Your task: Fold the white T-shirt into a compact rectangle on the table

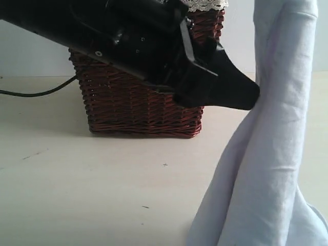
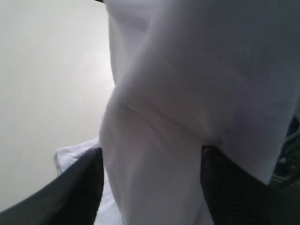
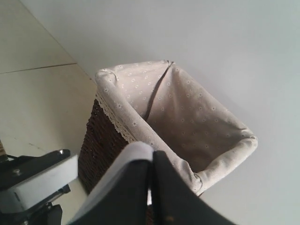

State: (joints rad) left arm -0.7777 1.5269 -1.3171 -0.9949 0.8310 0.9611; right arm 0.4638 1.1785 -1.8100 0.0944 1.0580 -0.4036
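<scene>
The white T-shirt (image 1: pixel 277 154) hangs as a long vertical drape at the right, its lower end bunched on the table (image 1: pixel 102 179). Its top runs out of the exterior view. My right gripper (image 3: pixel 152 157) is shut, pinching a fold of the T-shirt (image 3: pixel 133 152) high above the basket; it is outside the exterior view. My left gripper (image 1: pixel 248 97) reaches in from the left at mid height against the drape. In the left wrist view the left gripper (image 2: pixel 150 187) is open, its two dark fingers (image 2: pixel 79 187) wide apart with the cloth (image 2: pixel 187 93) between them. No letters or collar loop show.
A dark red-brown wicker basket (image 1: pixel 138 107) with a lace-trimmed dotted liner (image 3: pixel 178 112) stands at the back behind my left arm (image 1: pixel 128 36). A black cable (image 1: pixel 36 94) hangs from my left arm at far left. Bare table spreads in front of the basket.
</scene>
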